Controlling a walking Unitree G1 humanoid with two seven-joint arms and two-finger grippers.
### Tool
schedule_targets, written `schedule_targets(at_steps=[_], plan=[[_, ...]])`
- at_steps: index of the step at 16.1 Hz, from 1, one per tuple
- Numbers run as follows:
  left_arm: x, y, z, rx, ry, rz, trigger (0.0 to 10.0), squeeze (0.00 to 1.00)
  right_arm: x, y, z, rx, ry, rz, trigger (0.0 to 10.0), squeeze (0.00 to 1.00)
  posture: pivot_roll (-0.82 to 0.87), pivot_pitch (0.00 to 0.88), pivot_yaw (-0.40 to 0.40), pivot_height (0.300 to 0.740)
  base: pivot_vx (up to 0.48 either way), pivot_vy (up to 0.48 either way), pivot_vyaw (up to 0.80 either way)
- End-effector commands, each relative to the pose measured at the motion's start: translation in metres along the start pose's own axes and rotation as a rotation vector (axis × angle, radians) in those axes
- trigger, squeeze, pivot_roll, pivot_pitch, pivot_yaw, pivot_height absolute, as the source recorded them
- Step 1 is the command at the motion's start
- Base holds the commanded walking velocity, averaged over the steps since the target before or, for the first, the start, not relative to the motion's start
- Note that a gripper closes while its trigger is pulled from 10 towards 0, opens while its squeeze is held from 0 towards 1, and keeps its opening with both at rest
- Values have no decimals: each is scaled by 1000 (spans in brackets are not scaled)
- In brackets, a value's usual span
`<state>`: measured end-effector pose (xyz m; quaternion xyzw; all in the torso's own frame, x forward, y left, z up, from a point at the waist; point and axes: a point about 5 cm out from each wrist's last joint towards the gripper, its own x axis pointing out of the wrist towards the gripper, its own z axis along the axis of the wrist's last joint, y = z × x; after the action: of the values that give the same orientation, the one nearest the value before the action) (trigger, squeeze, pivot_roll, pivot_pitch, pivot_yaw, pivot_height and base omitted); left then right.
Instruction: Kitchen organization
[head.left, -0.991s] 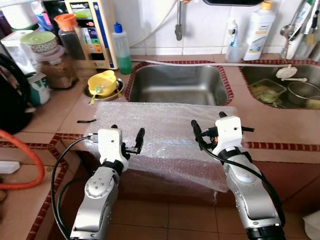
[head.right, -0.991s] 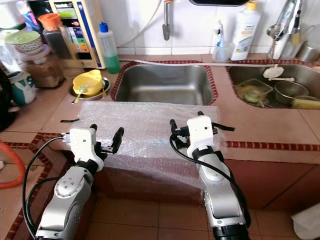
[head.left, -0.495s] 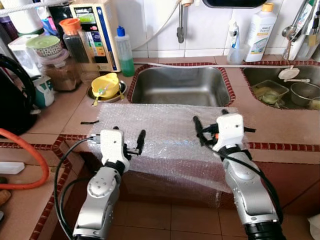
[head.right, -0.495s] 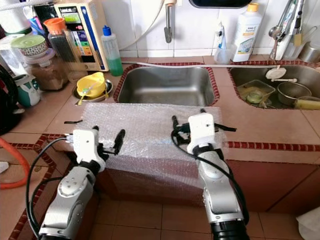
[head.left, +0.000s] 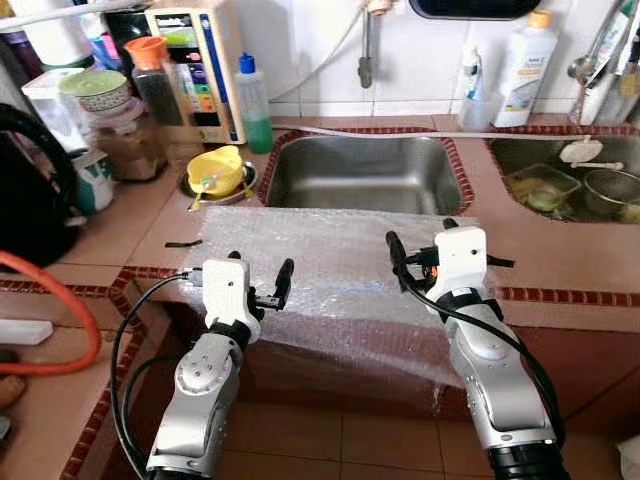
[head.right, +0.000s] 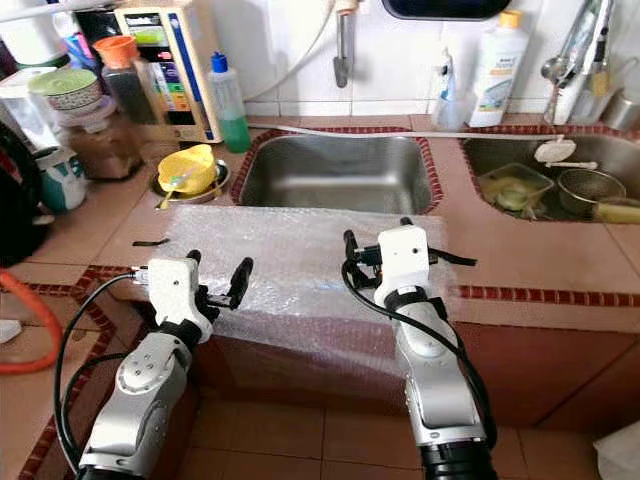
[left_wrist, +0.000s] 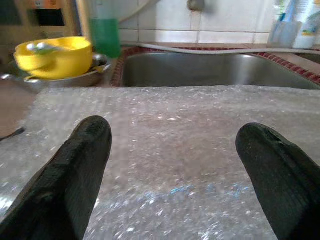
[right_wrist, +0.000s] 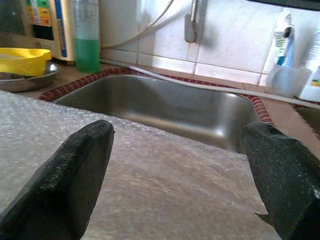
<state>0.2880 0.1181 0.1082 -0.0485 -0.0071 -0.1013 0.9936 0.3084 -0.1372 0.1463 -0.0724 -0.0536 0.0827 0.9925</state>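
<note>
- Terracotta tiles edged in dark red brick cover the desk (head.left: 110, 215), where the tidying looks barely begun: jars, bottles and dishes stand about and nothing appears put away.
- At far left, a clutter of lidded jars (head.left: 120, 140) and a black appliance crowds the desk by the wall.
- Next along, a glossy yellow plastic bowl (head.left: 215, 168) sits inside a shallow steel dish, beside a clear bottle of green liquid (head.left: 254, 105).
- Left tool (head.left: 258, 277), its black fingers spread wide and gripping nothing, hovers at the near left edge of the bubble wrap (head.left: 335, 250).
- Centre: the bubble wrap, a translucent, dimpled sheet, lies flat across the front of the desk, its near edge drooping over the lip toward the tiled floor; likely the next thing to be handled.
- Behind it, a brushed stainless sink (head.left: 365, 172) lies bare under a steel tap.
- Right tool (head.left: 420, 250), likewise released and empty, is poised over the sheet's right portion.
- Far right, a second basin (head.left: 580, 185) holds unwashed containers and a steel pot, with white bottles standing behind; that work remains.
</note>
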Motion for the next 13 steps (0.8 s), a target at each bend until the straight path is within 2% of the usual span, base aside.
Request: schedule_targets(at_steps=[1,2,4,7,8,11,13], plan=[[1,3,3,-16,-14,31,10000,0,3,7,2,13,-3,37,10000,0,-220,0,69,740,0,0,0],[2,1,3,-15,-16,17,10000,0,4,8,3,-1,-9,44,10000,0,-215,0,67,740,0,0,0],[8,-2,5,-8,-24,1,10000,0,2,-7,0,-8,-1,-26,10000,0,-236,0,92,740,0,0,0],[10,1,-1,-6,8,-22,10000,0,-5,-17,-7,8,20,-118,10000,0,-290,0,122,740,0,0,0],[12,-5,1,10,-1,-90,10000,0,-9,-16,-8,15,20,-133,10000,0,-297,0,126,740,0,0,0],[18,-12,10,-48,-33,-107,10000,0,-11,-8,-7,0,16,-101,10000,0,-302,0,127,740,0,0,0],[15,-18,10,-69,-45,-142,10000,0,-11,-9,-4,-9,8,-104,10000,0,-315,0,118,740,0,0,0]])
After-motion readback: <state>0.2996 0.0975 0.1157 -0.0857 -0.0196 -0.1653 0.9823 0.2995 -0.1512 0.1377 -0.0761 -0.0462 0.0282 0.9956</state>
